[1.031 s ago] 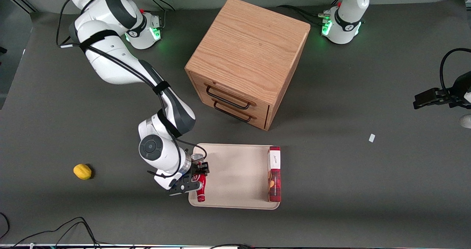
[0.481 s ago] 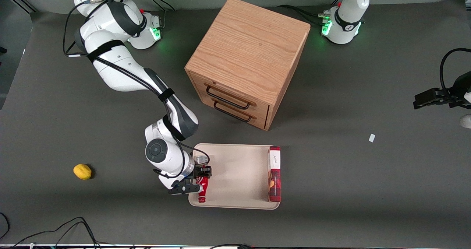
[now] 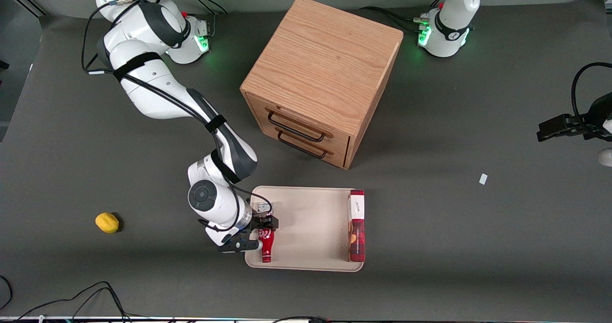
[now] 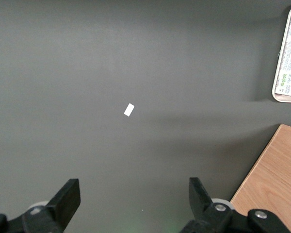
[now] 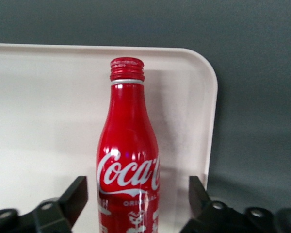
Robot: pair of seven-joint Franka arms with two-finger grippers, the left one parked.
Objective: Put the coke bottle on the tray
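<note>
I am seeing the gripper [image 3: 256, 234] sitting low over the tray [image 3: 306, 227], at the end toward the working arm. Its fingers [image 5: 75, 196] are standing apart on either side of the coke bottle [image 3: 266, 247], with clear gaps showing, so nothing is gripped. The bottle is lying flat on the tray near that rim, neck pointing toward the front camera. A red box [image 3: 356, 225] is lying along the tray's other end.
</note>
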